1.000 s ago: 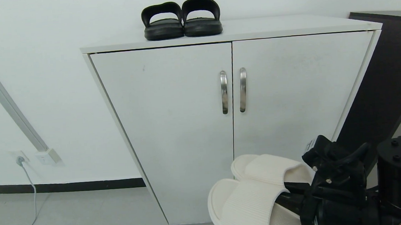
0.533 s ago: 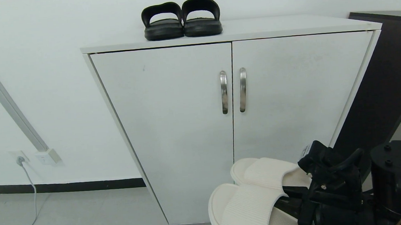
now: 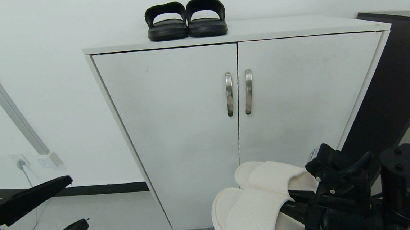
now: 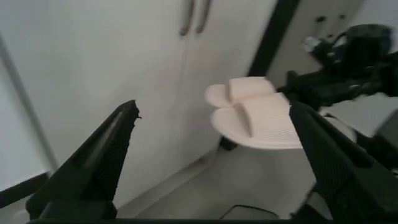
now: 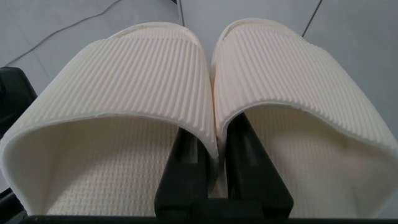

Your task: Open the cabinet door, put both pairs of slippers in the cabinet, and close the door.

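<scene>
Trunking (image 3: 5,103) slants down the wall (image 3: 51,86) to a box (image 3: 49,160) beside a socket (image 3: 20,162), whose cable (image 3: 31,210) drops to the floor (image 3: 118,222). A dark panel (image 3: 397,80) stands at the right.

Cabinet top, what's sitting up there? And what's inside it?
A pair of black slippers sits side by side on top of the cabinet. Both doors are shut, so the inside cannot be seen.

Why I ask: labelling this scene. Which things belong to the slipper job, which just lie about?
Job: cabinet, door handles, black slippers on top, white slippers held by right pincer, open left pincer.
Lying about: wall socket, wall conduit, dark panel.
</scene>
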